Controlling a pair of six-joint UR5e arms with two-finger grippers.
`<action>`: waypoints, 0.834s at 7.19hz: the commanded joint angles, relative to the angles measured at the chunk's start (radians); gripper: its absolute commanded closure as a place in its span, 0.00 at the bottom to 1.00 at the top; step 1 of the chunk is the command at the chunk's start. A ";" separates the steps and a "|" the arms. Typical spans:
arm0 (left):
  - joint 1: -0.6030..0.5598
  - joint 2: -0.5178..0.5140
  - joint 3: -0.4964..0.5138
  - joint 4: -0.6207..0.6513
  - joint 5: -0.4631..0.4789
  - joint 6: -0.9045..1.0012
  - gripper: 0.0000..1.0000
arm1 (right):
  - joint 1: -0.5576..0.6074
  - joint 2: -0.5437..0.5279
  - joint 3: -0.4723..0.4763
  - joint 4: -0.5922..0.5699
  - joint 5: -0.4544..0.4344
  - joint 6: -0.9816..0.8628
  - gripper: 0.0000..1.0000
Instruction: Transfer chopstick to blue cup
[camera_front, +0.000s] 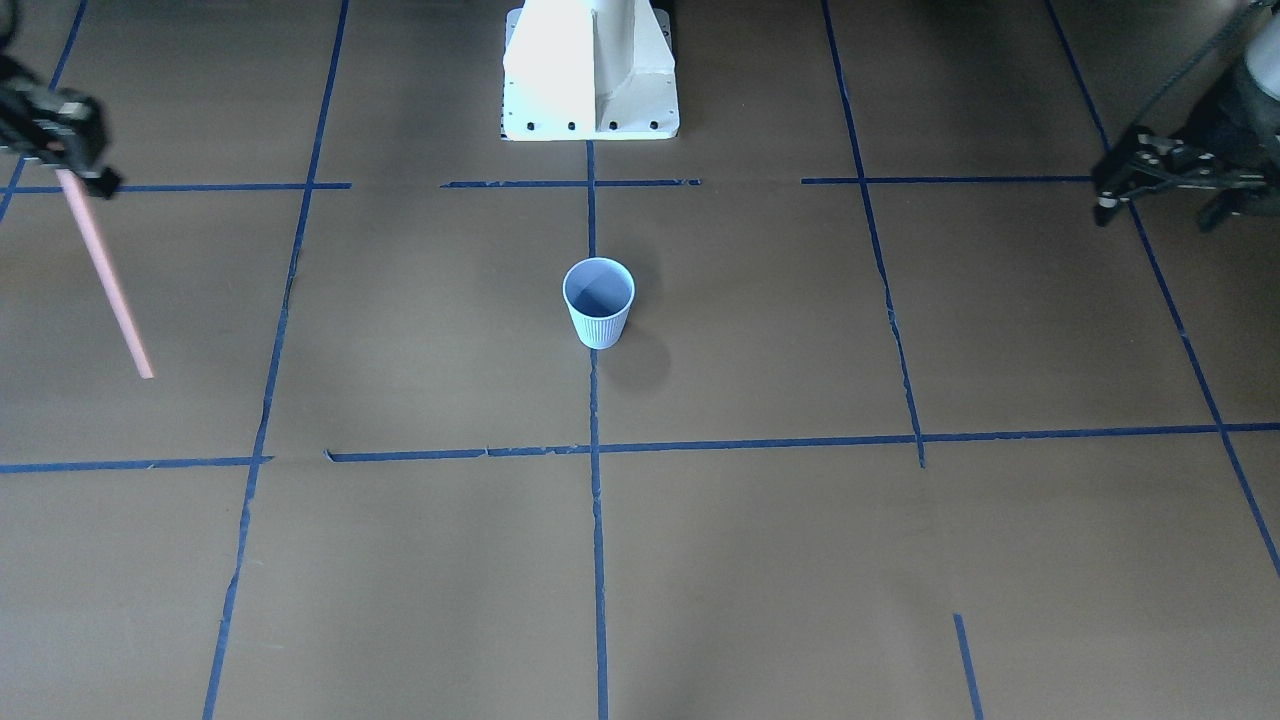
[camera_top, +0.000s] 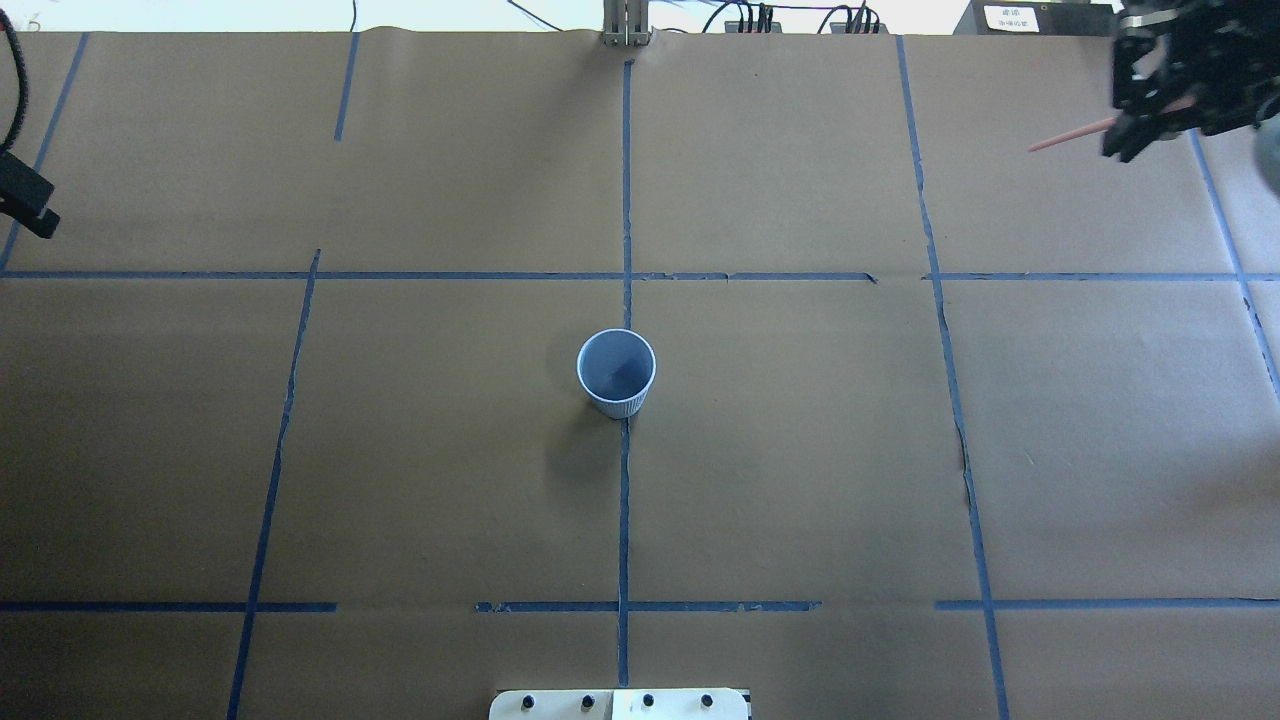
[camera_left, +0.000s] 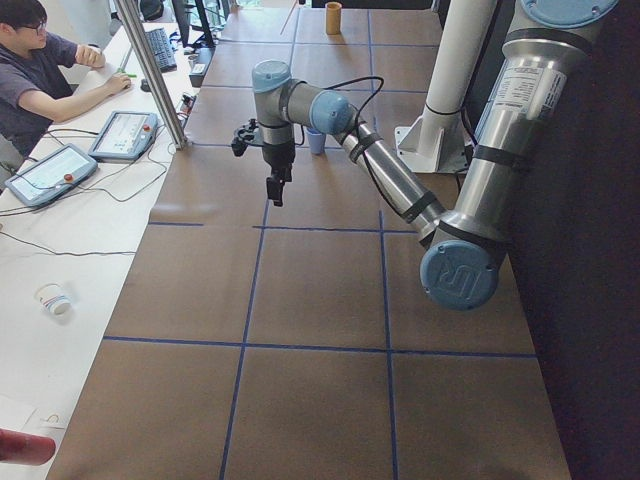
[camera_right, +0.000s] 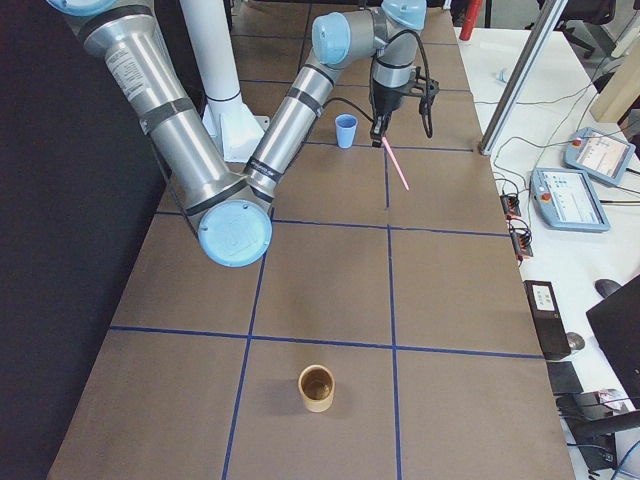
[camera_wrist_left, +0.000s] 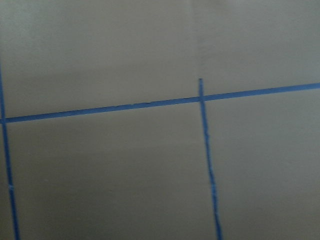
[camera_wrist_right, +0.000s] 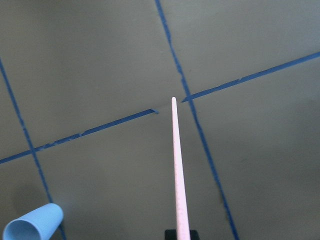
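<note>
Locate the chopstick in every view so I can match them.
Front-facing: chopstick at left edge, slanting down.
Overhead: chopstick top right.
Exterior left: cannot tell.
Exterior right: chopstick upper middle, right of the blue cup.
Left wrist: not in it.
Right wrist: chopstick centre, rising from bottom edge.
Shared landmark: the blue cup, in all but the left wrist view.

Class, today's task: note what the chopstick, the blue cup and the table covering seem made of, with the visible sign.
The chopstick: likely plastic or painted wood; even pinkish colour, smooth, no visible grain. The blue cup: probably paper or thin plastic; fine vertical ribs, matt wall. The table covering: apparently brown paper; dull, flat sheet crossed by blue tape.
</note>
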 joint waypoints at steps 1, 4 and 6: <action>-0.102 0.028 0.168 -0.083 -0.019 0.197 0.00 | -0.188 0.074 -0.004 0.104 -0.009 0.176 0.99; -0.114 0.088 0.286 -0.263 -0.113 0.211 0.00 | -0.398 0.158 -0.080 0.311 -0.083 0.469 1.00; -0.122 0.088 0.293 -0.264 -0.114 0.212 0.00 | -0.559 0.267 -0.195 0.341 -0.255 0.558 1.00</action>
